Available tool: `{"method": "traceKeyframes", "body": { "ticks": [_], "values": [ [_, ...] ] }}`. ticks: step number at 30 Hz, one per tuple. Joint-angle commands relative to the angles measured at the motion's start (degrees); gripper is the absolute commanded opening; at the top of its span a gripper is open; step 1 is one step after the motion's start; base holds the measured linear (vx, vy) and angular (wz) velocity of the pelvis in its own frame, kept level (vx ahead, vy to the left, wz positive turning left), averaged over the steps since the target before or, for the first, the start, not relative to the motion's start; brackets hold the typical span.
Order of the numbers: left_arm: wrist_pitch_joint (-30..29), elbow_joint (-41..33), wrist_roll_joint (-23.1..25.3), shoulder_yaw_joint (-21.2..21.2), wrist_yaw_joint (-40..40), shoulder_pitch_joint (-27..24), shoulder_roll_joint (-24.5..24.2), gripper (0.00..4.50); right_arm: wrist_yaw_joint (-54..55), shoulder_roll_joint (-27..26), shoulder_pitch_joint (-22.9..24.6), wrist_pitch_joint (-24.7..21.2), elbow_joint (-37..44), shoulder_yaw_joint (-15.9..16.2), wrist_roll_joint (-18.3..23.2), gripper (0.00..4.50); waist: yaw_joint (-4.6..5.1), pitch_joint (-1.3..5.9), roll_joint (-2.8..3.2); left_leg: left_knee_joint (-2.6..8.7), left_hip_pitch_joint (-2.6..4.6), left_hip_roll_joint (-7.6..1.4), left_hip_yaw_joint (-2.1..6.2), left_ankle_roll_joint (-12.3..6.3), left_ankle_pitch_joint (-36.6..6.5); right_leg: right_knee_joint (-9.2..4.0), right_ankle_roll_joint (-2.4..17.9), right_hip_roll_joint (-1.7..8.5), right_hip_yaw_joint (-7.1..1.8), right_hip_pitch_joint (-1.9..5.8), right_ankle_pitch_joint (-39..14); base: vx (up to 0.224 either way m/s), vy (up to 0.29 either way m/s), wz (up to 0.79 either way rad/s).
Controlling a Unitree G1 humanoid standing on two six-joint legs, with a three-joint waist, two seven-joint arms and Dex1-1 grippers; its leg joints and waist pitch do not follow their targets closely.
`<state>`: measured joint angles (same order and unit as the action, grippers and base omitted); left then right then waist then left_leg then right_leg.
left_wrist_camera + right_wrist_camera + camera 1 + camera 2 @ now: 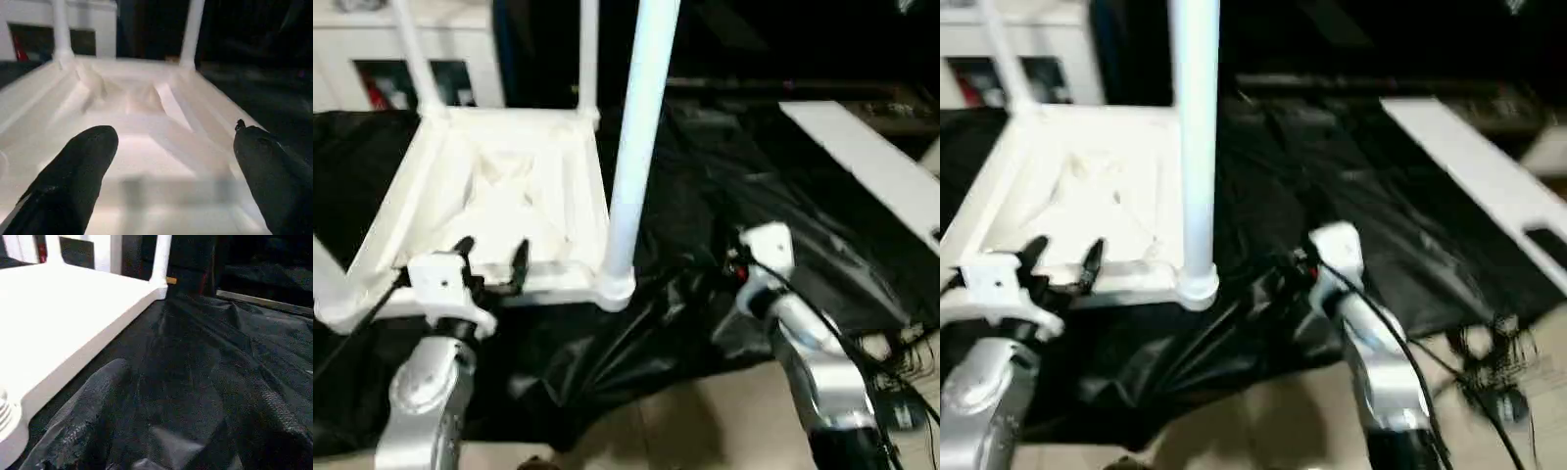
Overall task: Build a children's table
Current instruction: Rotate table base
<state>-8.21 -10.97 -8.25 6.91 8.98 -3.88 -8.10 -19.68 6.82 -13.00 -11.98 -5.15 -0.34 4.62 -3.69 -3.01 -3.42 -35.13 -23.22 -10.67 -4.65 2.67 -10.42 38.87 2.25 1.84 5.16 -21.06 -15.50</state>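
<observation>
Your white plastic rectangular tabletop [499, 201] lies upside down on the black crinkled sheet [705, 196], ribbed underside up, with long white tapered tube legs standing upright in its corner sockets; the nearest leg [636, 147] rises from the near right corner. Your left gripper [491, 262] hovers at the tabletop's near rim with its two black fingers [73, 176] spread apart, gripping nothing. Your right gripper [186, 431] sits over the sheet just right of that corner, released and empty. Behind stands a white cabinet [372, 59].
</observation>
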Motion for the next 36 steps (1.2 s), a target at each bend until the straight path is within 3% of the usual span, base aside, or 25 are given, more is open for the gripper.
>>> {"method": "traceKeyframes", "body": {
  "ticks": [1, 3, 4, 5, 8, 9, 10, 11, 13, 15, 16, 17, 18, 19, 20, 22, 24, 25, 27, 29, 30, 31, 33, 34, 36],
  "values": [
    [-1.25, 0.07, 1.20, -0.11, -1.46, 0.60, -0.33, 4.44, 0.14, 0.05, 0.17, -1.09, -0.64, 0.06, 0.08, 3.18, -2.53, 2.58, -1.00, -3.06, -2.70, 0.30, -0.83, -3.17, -4.21, -11.25, -12.59, 13.32, -11.00, 2.67, -39.24, 0.030, -0.153, -0.06],
    [-1.24, 0.15, 1.65, -0.06, -1.84, 0.70, -0.55, 4.44, 0.27, -0.19, 0.79, -1.21, -0.47, 0.41, 0.03, 3.18, -3.73, 3.27, -1.01, -5.62, -4.12, 0.98, 0.63, -5.71, -7.09, -9.74, -12.29, 15.05, -13.31, 3.98, -25.87, 0.017, -0.046, -0.07],
    [-1.53, 0.11, 1.53, -0.12, -1.61, 0.72, -0.67, 4.44, 0.38, -0.33, 1.15, -1.39, -0.35, 0.59, 0.03, 3.18, -3.90, 3.23, -0.74, -6.78, -4.26, 0.80, 1.75, -6.34, -7.56, -9.55, -5.60, 16.03, -14.24, 4.07, -14.30, 0.000, 0.000, 0.00],
    [-1.76, 0.02, 1.44, -0.21, -1.28, 0.70, -0.85, 4.44, 0.50, -0.46, 1.47, -1.48, -0.25, 0.81, -0.04, 3.18, -3.98, 3.13, -0.21, -6.78, -3.87, 0.54, 2.30, -5.52, -7.31, -9.49, 3.34, 15.62, -14.00, 4.36, -3.24, 0.000, 0.000, 0.00],
    [-1.62, -0.21, 2.29, -0.57, -1.26, 0.67, -1.27, 4.44, 0.66, -0.61, 1.92, -1.32, -0.22, 1.09, -0.14, 3.18, -4.15, 3.77, 1.42, -2.63, -2.33, -0.40, 1.87, -6.70, -3.07, -8.59, 14.03, 12.31, -10.47, 4.67, 6.61, 0.023, 0.140, 0.06],
    [-1.68, -0.22, 2.45, -0.67, -1.26, 0.68, -1.27, 4.44, 0.83, -0.61, 2.18, -1.34, -0.18, 1.18, -0.24, 3.18, -3.59, 4.20, 2.91, 1.16, -0.09, -0.93, 0.90, -12.72, 3.43, -6.67, 13.56, 7.85, -7.02, 3.46, 7.72, 0.025, 0.259, 0.04],
    [-1.49, -0.11, 2.67, -0.88, -1.12, 0.78, -1.29, 4.44, 1.32, -0.57, 2.41, -1.33, -0.21, 1.08, -0.36, 3.18, -0.57, 4.18, 4.42, 3.39, 5.45, -1.48, 1.98, -25.82, 8.98, -0.94, 9.68, 1.25, -1.84, -1.66, 1.94, 0.025, 0.259, 0.04],
    [-1.40, -0.05, 2.77, -1.00, -1.07, 0.84, -1.31, 4.44, 1.61, -0.56, 2.47, -1.32, -0.25, 0.95, -0.41, 3.18, 0.13, 4.05, 5.32, 3.84, 6.99, -1.90, 2.37, -30.66, 9.32, 2.20, 6.65, 0.31, -0.13, -3.85, -2.95, 0.017, 0.289, 0.07],
    [-1.23, -0.14, 4.39, -1.65, -2.13, 1.01, -1.55, 4.44, 2.97, -0.49, 2.60, -1.20, -0.56, -0.32, -0.50, 3.18, 0.27, 3.18, 4.20, 5.43, 4.20, -3.08, 1.83, -35.39, 10.49, 6.29, -3.16, 1.08, 1.06, -5.05, -6.28, -0.024, 0.264, 0.02],
    [0.01, -0.52, 4.81, -2.04, -2.39, 1.17, -1.21, 4.44, 4.57, -0.40, 2.61, -1.01, -0.85, -2.15, -0.18, 3.18, 0.30, 2.88, 2.83, 6.03, 2.49, -4.27, 1.76, -27.70, 0.97, 2.42, -1.63, 3.13, -1.21, -2.51, -4.11, -0.076, 0.175, -0.11],
    [0.13, -0.53, 4.68, -2.07, -2.43, 1.32, -1.03, 4.44, 5.12, -0.34, 2.47, -1.22, -0.92, -2.89, 0.04, 3.18, 0.35, 3.21, 1.18, 4.79, 1.44, -4.46, 2.32, -15.99, -9.61, -2.68, 2.22, 8.58, -5.75, 0.00, -2.28, -0.092, 0.141, -0.14],
    [-0.05, -0.52, 4.39, -2.02, -2.40, 1.39, -0.86, 4.44, 5.29, -0.27, 2.42, -1.30, -0.94, -3.20, 0.18, 3.18, -0.33, 2.74, 2.47, 4.60, 1.82, -4.91, 2.54, -7.98, -16.82, -4.23, 6.77, 9.74, -5.87, -0.11, -5.13, -0.123, 0.108, 0.00],
    [-0.48, -0.48, 3.71, -1.88, -2.35, 1.56, -0.47, 4.44, 5.69, -0.08, 2.29, -1.50, -1.00, -3.95, 0.53, 3.18, 2.20, 2.24, 3.88, 7.90, 3.27, -8.11, 5.35, 4.21, -35.84, -2.61, 7.79, 4.38, -2.43, -0.21, -11.21, -0.127, 0.089, 0.04],
    [-1.04, -0.36, 3.43, -1.72, -2.62, 1.77, -0.19, 4.44, 5.77, 0.25, 2.25, -1.54, -1.03, -4.29, 0.57, 3.18, 2.64, 2.11, 5.23, 10.57, 2.51, -9.99, 7.01, 7.42, -41.24, 0.71, 3.46, 3.05, -1.49, -0.07, -9.95, -0.127, 0.089, 0.04],
    [-1.45, -0.25, 3.43, -1.60, -2.88, 1.97, 0.00, 4.44, 5.84, 0.61, 2.25, -1.57, -1.06, -4.48, 0.48, 3.18, 2.79, 2.26, 5.27, 12.44, 2.07, -10.17, 5.92, 8.99, -45.33, 5.15, -1.15, 1.01, -0.27, -0.96, -5.26, -0.116, 0.051, 0.00],
    [-1.80, 0.11, 3.02, -1.51, -2.97, 2.45, 0.53, 4.44, 6.04, 1.81, 2.21, -1.45, -1.69, -5.14, 0.20, 3.18, 2.38, 2.22, 5.72, 12.00, 1.29, -6.84, 2.85, 4.93, -44.77, 4.36, -1.52, 1.23, -0.34, 0.05, -3.59, -0.109, -0.008, 0.03],
    [-2.09, 0.48, 3.26, -1.40, -3.65, 2.98, 0.90, 4.44, 6.15, 2.38, 2.09, -1.51, -2.05, -5.58, 0.27, 3.18, 2.41, 3.35, 4.52, 9.98, 1.92, -3.38, 1.74, 3.24, -40.55, -0.90, -0.76, 3.63, -2.36, 1.17, -5.20, -0.098, -0.102, -0.07],
    [-2.04, 0.71, 3.28, -1.44, -3.68, 3.34, 0.98, 4.44, 5.91, 2.69, 1.98, -1.57, -2.10, -5.69, 0.38, 3.18, 1.85, 3.98, 2.32, 4.06, 0.18, -0.17, -0.28, 2.51, -28.93, -7.36, 2.70, 10.64, -5.65, 1.80, -11.40, -0.099, -0.131, -0.12],
    [-0.81, 1.74, 3.30, -1.97, -2.43, 4.15, 0.69, 4.44, 5.14, 3.29, 1.67, -1.49, -2.20, -5.66, 0.49, 3.18, -1.11, 3.48, 0.45, -0.80, -1.74, 0.16, -1.10, -2.56, -4.45, -10.08, -5.18, 13.85, -7.31, 2.66, -21.04, -0.114, -0.121, -0.26],
    [-0.80, 1.99, 3.55, -2.53, -1.72, 4.57, 0.21, 4.44, 4.78, 3.56, 1.38, -1.61, -2.39, -5.62, 0.57, 3.18, -1.55, 2.87, 1.55, 1.83, -1.01, -0.68, -1.54, -0.41, -3.09, -10.11, -4.00, 10.47, -4.98, 2.01, -28.33, -0.101, -0.090, -0.29],
    [-0.12, 2.39, 3.60, -2.76, -2.04, 5.14, 0.72, 4.44, 4.71, 3.97, 0.73, -1.65, -2.79, -5.37, 0.31, 3.18, -0.78, 2.77, 2.40, 4.63, -0.14, -2.01, -1.42, 2.24, -12.66, -8.82, -0.51, 7.31, -3.25, 1.60, -26.71, -0.061, -0.029, -0.22],
    [-0.11, 2.69, 4.12, -2.88, -2.64, 5.47, 0.91, 4.44, 4.14, 4.38, 0.32, -1.60, -2.94, -4.69, 0.01, 3.18, -0.40, 2.76, 2.58, 5.23, 0.11, -2.38, -1.21, 2.83, -16.38, -8.53, 0.23, 6.86, -3.02, 1.57, -25.63, -0.061, -0.029, -0.22],
    [-0.31, 3.09, 4.61, -2.89, -3.45, 5.89, 1.45, 4.44, 2.79, 4.98, -0.13, -1.71, -2.94, -3.40, -0.10, 3.18, 0.31, 2.53, 2.59, 5.77, 1.15, -2.68, -0.89, 4.32, -27.98, -8.68, 0.78, 6.96, -2.77, 1.80, -28.33, -0.019, 0.001, -0.10],
    [-0.29, 3.16, 4.76, -2.91, -3.56, 5.96, 1.48, 4.44, 2.71, 5.00, -0.18, -1.74, -2.90, -3.26, -0.11, 3.18, -0.52, 1.65, 3.41, 7.11, -2.18, -0.13, 0.52, 2.08, -33.74, -9.40, -0.37, 8.35, 0.41, 4.98, -36.78, 0.000, 0.000, 0.00],
    [-0.09, 3.48, 4.93, -3.11, -3.71, 6.26, 1.47, 4.44, 2.79, 4.93, -0.46, -1.47, -3.11, -2.72, -0.44, 3.18, 0.46, 2.22, 2.40, 4.00, -2.73, 0.78, 0.32, -0.75, -30.97, -11.70, 0.60, 10.95, 1.40, 7.61, -44.71, 0.019, 0.020, 0.21]
  ]
}}
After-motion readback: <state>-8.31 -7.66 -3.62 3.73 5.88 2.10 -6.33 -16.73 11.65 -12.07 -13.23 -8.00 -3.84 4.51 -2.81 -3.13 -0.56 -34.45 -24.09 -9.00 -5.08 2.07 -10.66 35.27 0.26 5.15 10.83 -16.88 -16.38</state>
